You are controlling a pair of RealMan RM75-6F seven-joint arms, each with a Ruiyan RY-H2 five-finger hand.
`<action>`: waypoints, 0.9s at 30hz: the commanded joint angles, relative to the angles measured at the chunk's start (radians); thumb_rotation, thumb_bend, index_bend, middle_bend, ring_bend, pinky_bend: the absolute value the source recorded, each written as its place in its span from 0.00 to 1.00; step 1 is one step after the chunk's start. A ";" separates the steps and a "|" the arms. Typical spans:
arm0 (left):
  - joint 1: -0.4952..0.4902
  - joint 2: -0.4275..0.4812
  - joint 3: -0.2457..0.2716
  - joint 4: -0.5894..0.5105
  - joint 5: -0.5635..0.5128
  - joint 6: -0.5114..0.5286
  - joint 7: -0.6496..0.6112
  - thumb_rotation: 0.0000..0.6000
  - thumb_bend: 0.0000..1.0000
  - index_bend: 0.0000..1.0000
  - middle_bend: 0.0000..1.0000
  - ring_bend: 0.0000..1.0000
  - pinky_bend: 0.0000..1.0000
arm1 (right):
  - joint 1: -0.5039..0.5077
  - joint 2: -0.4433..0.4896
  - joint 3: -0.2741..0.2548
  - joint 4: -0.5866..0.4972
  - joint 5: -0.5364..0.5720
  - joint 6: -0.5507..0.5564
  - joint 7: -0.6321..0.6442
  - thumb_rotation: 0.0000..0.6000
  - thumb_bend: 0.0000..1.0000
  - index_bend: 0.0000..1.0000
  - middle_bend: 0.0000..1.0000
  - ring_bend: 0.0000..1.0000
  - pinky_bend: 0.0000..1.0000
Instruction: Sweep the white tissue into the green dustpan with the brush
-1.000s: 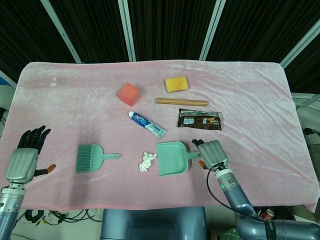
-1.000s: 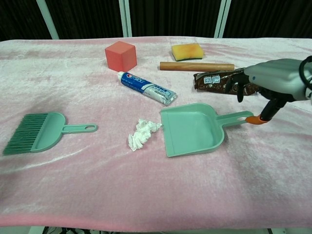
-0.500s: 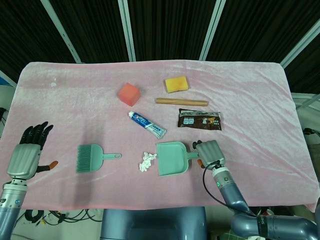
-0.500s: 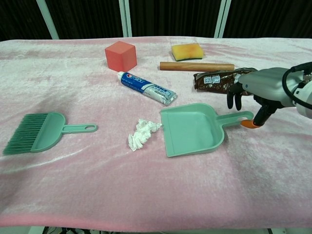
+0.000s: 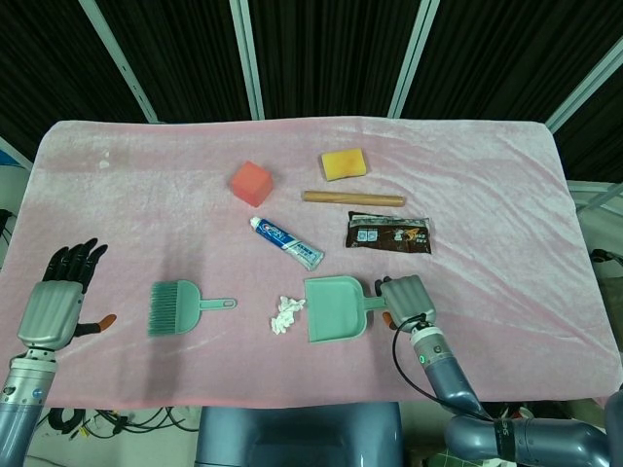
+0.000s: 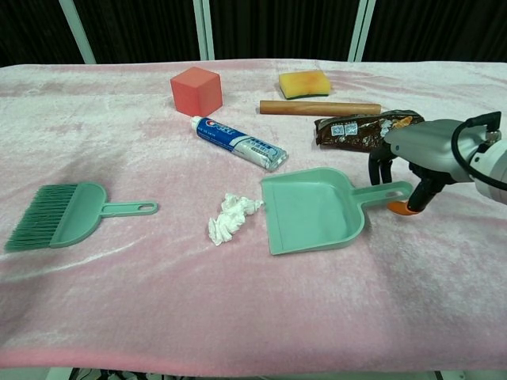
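Pink velvet cloth (image 5: 487, 175) drapes the table before dark curtains, and your sweeping job has barely begun: the white tissue (image 5: 286, 313) lies crumpled just beside the open mouth of the green dustpan (image 5: 334, 309), outside it, while the brush (image 5: 173, 306) rests untouched well to the left. Your right hand (image 5: 407, 299) is at the dustpan's handle, fingers arched over it with the thumb below; whether they grip it yet cannot be told. Your left hand (image 5: 55, 299) hovers over the table's left part, fingers spread and empty, well apart from the brush. Picking up the brush and sweeping are both left to do. Only the chest view shows the right hand's fingers straddling the handle; only the head view shows the left hand at all. Clutter behind includes a toothpaste tube (image 5: 287, 243) and a red block (image 5: 250, 183).
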 commanded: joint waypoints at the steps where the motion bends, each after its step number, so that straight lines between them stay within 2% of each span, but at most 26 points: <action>1: -0.002 -0.001 0.000 0.003 -0.004 -0.003 -0.003 1.00 0.00 0.00 0.00 0.00 0.01 | 0.003 -0.003 -0.002 0.004 0.003 0.001 0.000 1.00 0.30 0.47 0.43 0.88 0.96; 6: -0.008 -0.005 0.000 0.009 -0.009 -0.011 -0.004 1.00 0.00 0.00 0.00 0.00 0.01 | 0.004 -0.004 -0.008 0.006 -0.014 0.005 0.012 1.00 0.41 0.59 0.55 0.88 0.96; 9: -0.017 -0.005 0.000 0.006 -0.010 -0.022 0.002 1.00 0.00 0.00 0.00 0.00 0.01 | 0.006 0.004 -0.011 -0.002 -0.029 0.003 0.018 1.00 0.46 0.67 0.64 0.88 0.96; 11: -0.023 -0.005 -0.001 0.001 -0.012 -0.028 0.010 1.00 0.00 0.00 0.00 0.00 0.01 | 0.008 0.012 -0.012 -0.010 -0.035 0.003 0.018 1.00 0.46 0.69 0.65 0.89 0.96; 14: -0.040 -0.004 -0.010 -0.021 -0.029 -0.045 0.047 1.00 0.00 0.00 0.00 0.00 0.07 | 0.013 0.031 -0.009 -0.033 -0.037 0.004 0.014 1.00 0.47 0.69 0.66 0.89 0.96; 15: -0.046 -0.005 -0.013 -0.028 -0.036 -0.050 0.063 1.00 0.00 0.02 0.00 0.01 0.12 | 0.015 0.036 -0.009 -0.039 -0.036 0.004 0.011 1.00 0.47 0.69 0.66 0.89 0.96; 17: -0.063 -0.008 -0.022 -0.045 -0.054 -0.065 0.103 1.00 0.01 0.07 0.03 0.11 0.26 | 0.019 0.048 -0.008 -0.053 -0.033 0.002 0.006 1.00 0.47 0.70 0.66 0.89 0.96; 19: -0.094 -0.019 -0.035 -0.063 -0.070 -0.094 0.145 1.00 0.05 0.16 0.10 0.38 0.51 | 0.022 0.063 -0.008 -0.072 -0.027 -0.004 0.007 1.00 0.47 0.70 0.66 0.89 0.96; 22: -0.132 -0.044 -0.051 -0.078 -0.101 -0.125 0.199 1.00 0.10 0.25 0.19 0.69 0.83 | 0.025 0.077 -0.010 -0.088 -0.019 -0.007 0.009 1.00 0.47 0.69 0.66 0.89 0.96; 24: -0.157 -0.068 -0.058 -0.077 -0.122 -0.143 0.240 1.00 0.12 0.31 0.28 0.79 0.95 | 0.026 0.082 -0.012 -0.095 -0.015 -0.007 0.011 1.00 0.47 0.69 0.66 0.89 0.96; 27: -0.195 -0.109 -0.068 -0.074 -0.177 -0.176 0.298 1.00 0.13 0.35 0.37 0.86 1.00 | 0.028 0.087 -0.015 -0.101 -0.011 -0.006 0.014 1.00 0.47 0.69 0.66 0.89 0.96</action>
